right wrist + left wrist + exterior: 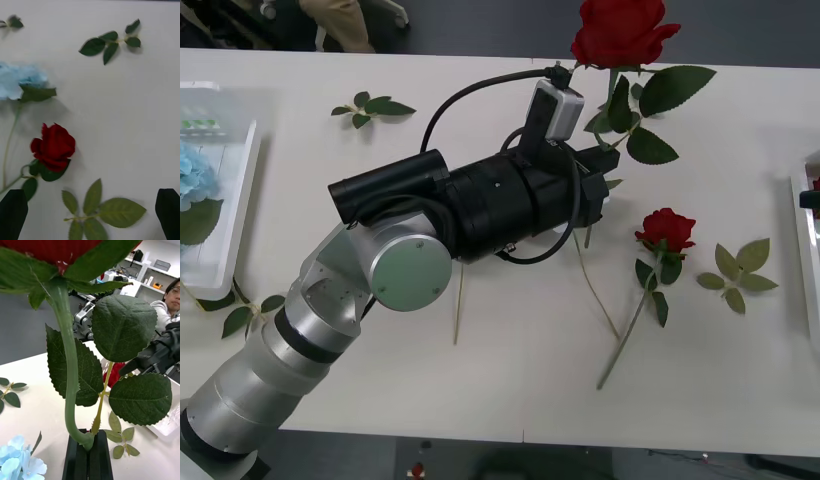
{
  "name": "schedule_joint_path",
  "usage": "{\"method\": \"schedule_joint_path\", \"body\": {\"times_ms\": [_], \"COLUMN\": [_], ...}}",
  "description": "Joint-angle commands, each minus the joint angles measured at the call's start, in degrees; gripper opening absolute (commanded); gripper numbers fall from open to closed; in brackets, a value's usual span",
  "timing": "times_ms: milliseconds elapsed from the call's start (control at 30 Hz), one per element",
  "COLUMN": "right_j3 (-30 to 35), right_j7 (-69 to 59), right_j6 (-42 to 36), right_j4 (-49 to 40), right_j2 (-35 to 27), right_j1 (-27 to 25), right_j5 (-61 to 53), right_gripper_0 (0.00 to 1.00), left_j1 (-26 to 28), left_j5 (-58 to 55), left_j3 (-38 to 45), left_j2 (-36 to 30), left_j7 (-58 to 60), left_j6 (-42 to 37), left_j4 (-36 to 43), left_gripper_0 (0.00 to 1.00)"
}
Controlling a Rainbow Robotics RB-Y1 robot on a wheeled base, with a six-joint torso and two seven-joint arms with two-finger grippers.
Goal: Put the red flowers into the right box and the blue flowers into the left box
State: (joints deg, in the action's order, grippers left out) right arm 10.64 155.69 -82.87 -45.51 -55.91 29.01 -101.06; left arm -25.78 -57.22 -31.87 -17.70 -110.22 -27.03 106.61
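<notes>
My left arm reaches from the near left corner of the desk across its middle, elbow bent, forearm held high and pointing toward the far right. My left hand has its black fingers pressed together on the stem of a red rose, which stands upright above the far edge, its leaves spreading to the right of the wrist. In the left wrist view the stem curves up from between the fingers.

A second red rose lies flat on the desk toward the right edge, just beside a loose leaf sprig. The right box shows as a thin white rim at the right edge; something red seems to lie inside it, though I can barely make it out. The left box sits at the left edge with a blue flower in it.

My right hand hovers by the right box, facing the lying rose and the sprig, its fingers spread wide apart and holding nothing. A second blue flower lies on the desk beyond that rose.
</notes>
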Motion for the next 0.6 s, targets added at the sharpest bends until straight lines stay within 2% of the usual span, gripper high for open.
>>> {"method": "schedule_joint_path", "body": {"times_ms": [33, 200, 333, 600], "right_j3": [1.5, 2.2, 2.1, 2.1], "right_j7": [-0.7, -0.7, -0.7, -0.7], "right_j6": [-4.7, -9.3, -11.5, -9.9], "right_j4": [-1.5, -1.4, -2.3, -14.2], "right_j2": [-0.8, 3.0, 7.4, 17.5], "right_j1": [-2.6, -4.8, -4.8, -4.3], "right_j5": [-7.3, -15.3, -17.2, -15.3], "right_gripper_0": [1.0, 1.0, 1.0, 1.0], "left_j1": [-1.9, -1.9, -1.9, -1.9], "left_j5": [-0.2, -0.2, -0.2, -0.2], "left_j3": [0.4, 0.4, 0.4, 0.4], "left_j2": [-0.6, -0.6, -0.6, -0.6], "left_j7": [-1.8, -1.8, -1.8, -1.8], "left_j6": [0.6, 0.6, 0.6, 0.6], "left_j4": [1.2, 1.2, 1.2, 1.2], "left_gripper_0": [0.0, 0.0, 0.0, 0.0]}}
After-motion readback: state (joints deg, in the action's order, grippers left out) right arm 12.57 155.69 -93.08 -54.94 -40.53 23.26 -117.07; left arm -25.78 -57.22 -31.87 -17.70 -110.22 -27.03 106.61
